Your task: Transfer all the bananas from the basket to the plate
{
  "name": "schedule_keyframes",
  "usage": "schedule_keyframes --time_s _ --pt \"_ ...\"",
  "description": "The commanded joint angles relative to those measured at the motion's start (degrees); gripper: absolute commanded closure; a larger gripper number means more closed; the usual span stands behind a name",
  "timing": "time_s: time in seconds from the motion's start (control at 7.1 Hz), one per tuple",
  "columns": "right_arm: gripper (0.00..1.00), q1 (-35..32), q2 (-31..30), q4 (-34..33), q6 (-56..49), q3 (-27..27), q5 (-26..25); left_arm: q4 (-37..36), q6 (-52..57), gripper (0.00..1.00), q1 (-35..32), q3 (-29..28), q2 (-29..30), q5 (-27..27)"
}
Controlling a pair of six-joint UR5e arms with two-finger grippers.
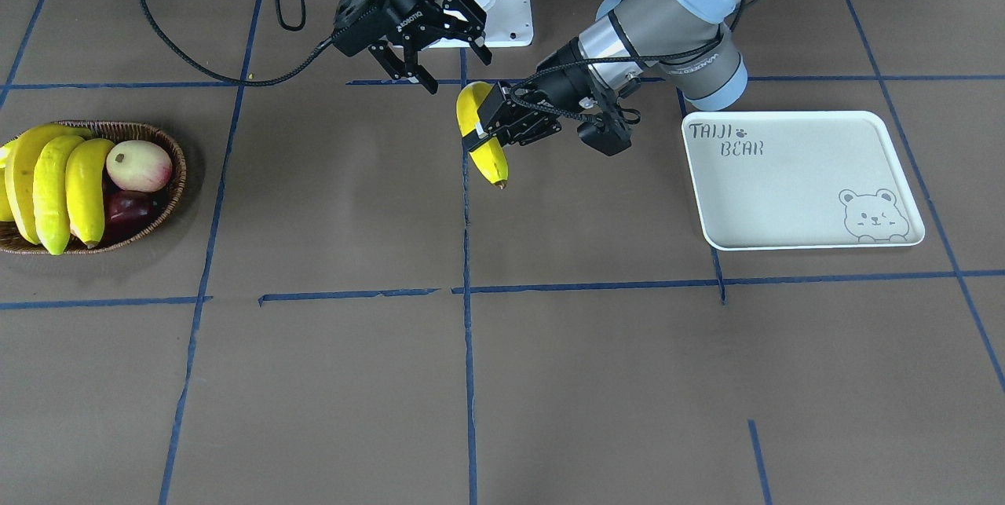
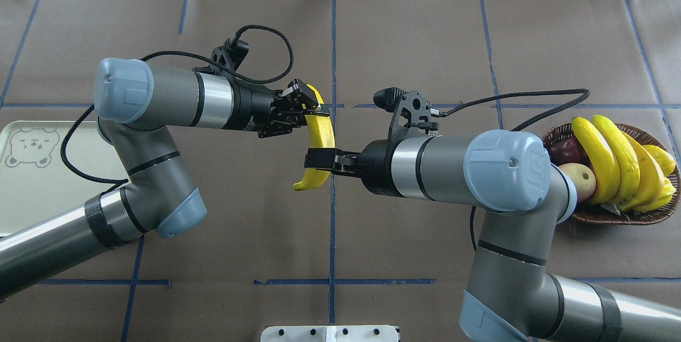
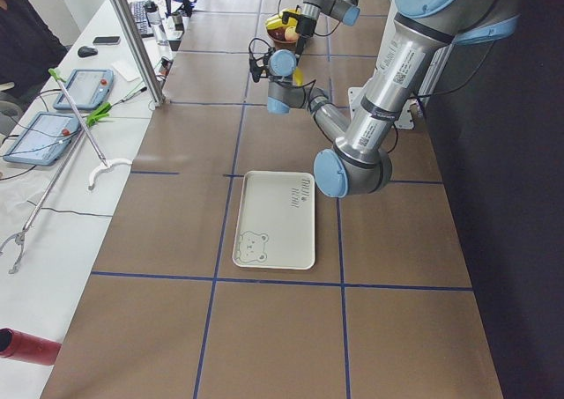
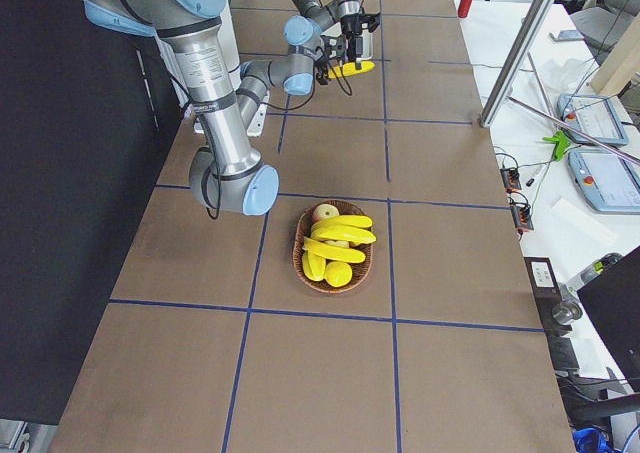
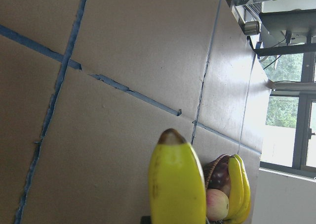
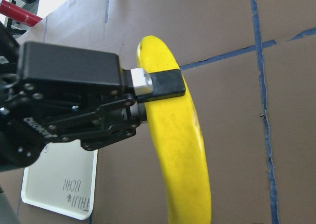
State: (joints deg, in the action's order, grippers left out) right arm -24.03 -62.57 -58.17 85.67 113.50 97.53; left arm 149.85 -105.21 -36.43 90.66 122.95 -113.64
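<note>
Banana (image 1: 491, 163) — bright yellow, gently curved, dark-tipped — in left tool (image 1: 479, 132)

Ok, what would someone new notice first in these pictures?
A bright yellow banana held over the middle of the table, clamped by the left gripper, with the open right gripper close by. Next, the wicker basket at one end, holding more bananas and apples, and the empty white plate at the other.

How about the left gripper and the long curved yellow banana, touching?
Touching: right wrist view shows a finger of the left gripper pressed across the banana.
</note>
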Motion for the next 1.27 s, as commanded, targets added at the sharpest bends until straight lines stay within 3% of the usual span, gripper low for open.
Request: schedule_keyframes --time_s 0.0,0.14,0.42,0.7,0.99,1.13 --pt "0.0 -0.4 -1.4 -1.5 -0.07 3.55 0.38 -18.79 10.39 1.0 -2.49 3.01 -0.76 -1.93" --pt "0.0 -0.84 -3.24 -1.68 -0.07 5.05 0.56 -26.29 16.56 1.0 -5.21 6.6 -4.95 -2.28" --pt "0.0 -2.77 -5.8 -1.68 -0.07 6.12 0.47 -25.85 24.85 1.0 -6.9 11.02 -21.78 -2.11" --pt "0.0 -8.11 -11.75 -1.68 -0.33 6.12 2.91 -25.31 32.9 1.0 -13.99 10.24 -31.92 -2.55" --pt "0.0 -17.41 -15.28 -1.77 -0.86 5.94 14.65 -25.05 41.99 1.0 -18.15 7.37 -35.66 -2.46" --pt "0.0 -19.63 -17.12 -1.68 -1.81 5.85 16.1 -23.57 42.19 1.0 -18.15 5.25 -35.67 -2.29"
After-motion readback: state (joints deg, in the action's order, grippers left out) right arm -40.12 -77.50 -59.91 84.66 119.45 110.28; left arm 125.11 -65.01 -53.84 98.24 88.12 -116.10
